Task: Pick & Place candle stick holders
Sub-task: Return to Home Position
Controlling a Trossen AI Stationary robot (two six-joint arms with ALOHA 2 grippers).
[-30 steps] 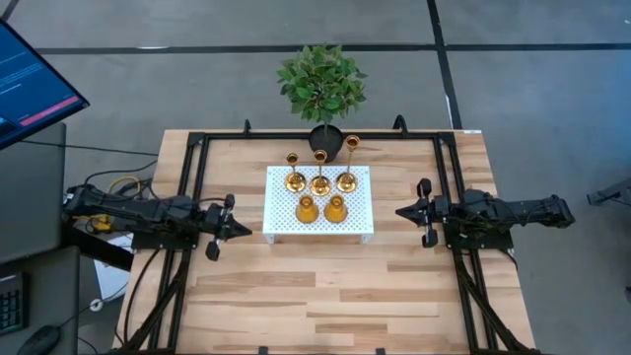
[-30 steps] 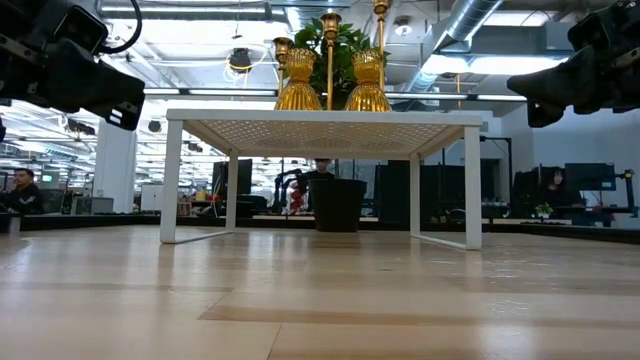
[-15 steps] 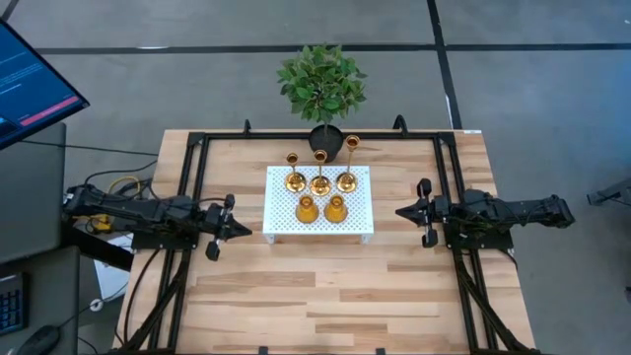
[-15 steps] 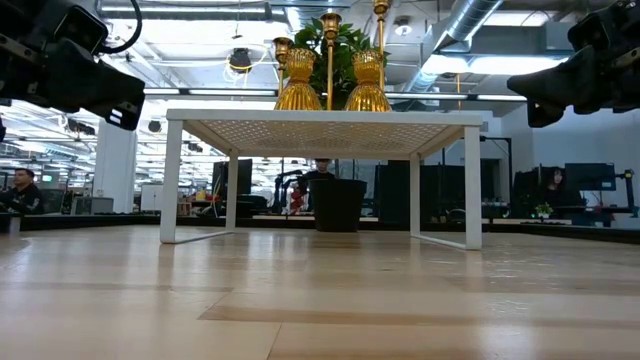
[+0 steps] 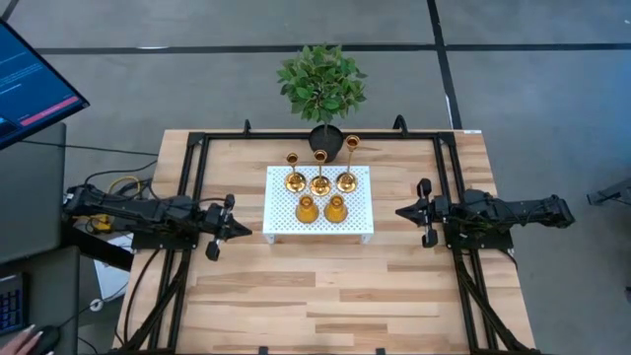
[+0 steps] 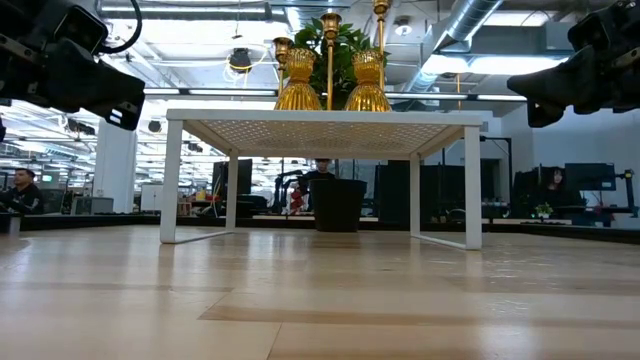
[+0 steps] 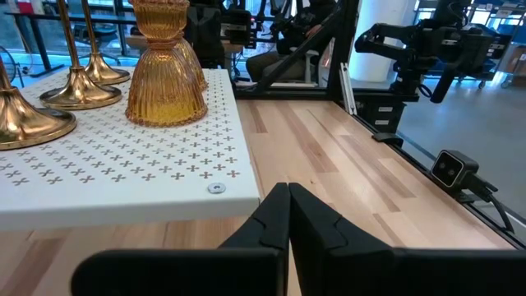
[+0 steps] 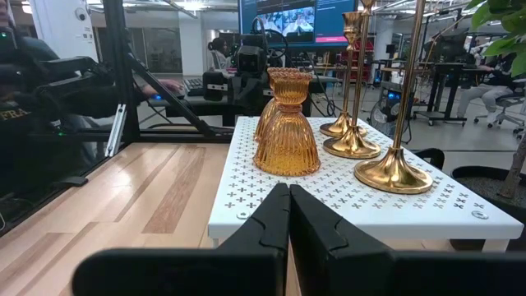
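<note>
Five gold candle stick holders stand by their bases on the white perforated tray point(image 5: 362, 225) at the table's middle: three tall slim ones point(image 5: 320, 183) in the far row, two short bulbous ones point(image 5: 307, 209) point(image 5: 335, 208) in the near row. My left gripper point(image 5: 246, 232) is shut and empty, level, just left of the tray. My right gripper point(image 5: 399, 212) is shut and empty, level, right of the tray. In the left wrist view a short holder point(image 7: 167, 78) stands ahead of the shut fingers point(image 7: 288, 215); in the right wrist view a short holder point(image 8: 287, 127) does too.
A green plant in a black pot point(image 5: 323, 94) stands at the table's far edge behind the tray. Black frame rails point(image 5: 192, 173) run along the table's left and right sides. Bare wood point(image 5: 325, 296) lies between the tray and the near edge.
</note>
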